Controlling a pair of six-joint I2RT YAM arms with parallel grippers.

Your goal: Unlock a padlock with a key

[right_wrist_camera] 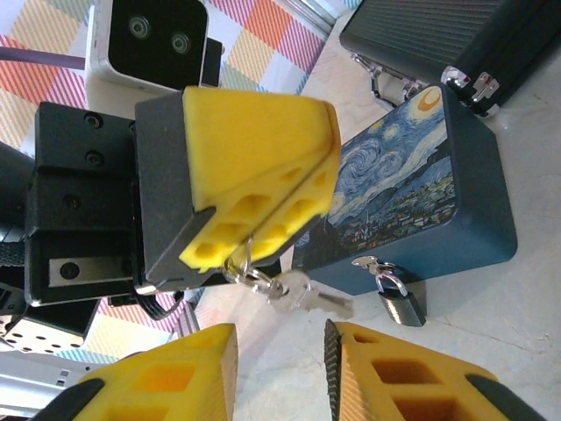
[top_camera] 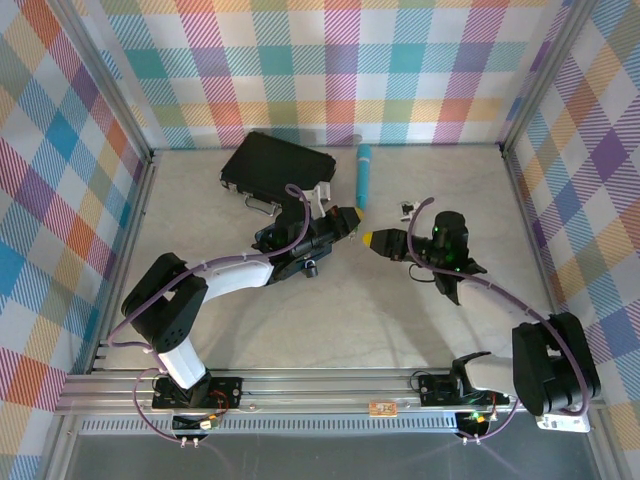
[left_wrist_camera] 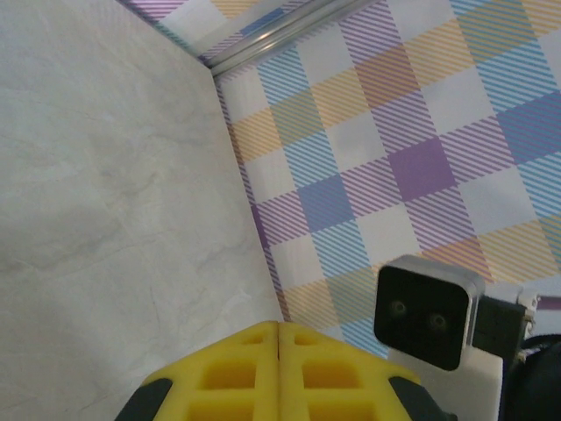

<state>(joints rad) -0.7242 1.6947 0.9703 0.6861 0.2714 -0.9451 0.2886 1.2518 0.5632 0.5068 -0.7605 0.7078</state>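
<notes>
My left gripper (right_wrist_camera: 245,244) is shut on a small ring, and the silvery key (right_wrist_camera: 308,294) dangles from that ring. In the left wrist view its yellow fingers (left_wrist_camera: 254,368) are pressed flat together. The padlock (right_wrist_camera: 403,304), dark grey with a thin silver shackle, hangs from the hasp on the side of a starry-night box (right_wrist_camera: 412,202). Just below the key, my right gripper (right_wrist_camera: 279,368) stands open with nothing between its fingers. In the top view the two grippers meet tip to tip at mid-table, left gripper (top_camera: 348,221), right gripper (top_camera: 372,239), and the padlock (top_camera: 312,268) lies just below the left arm.
A black rectangular case (top_camera: 275,168) lies at the back behind the box, its latches (right_wrist_camera: 473,83) close to the box top. A teal cylinder (top_camera: 362,175) lies at back centre. A small camera sits on the right arm. Plaid walls surround the table.
</notes>
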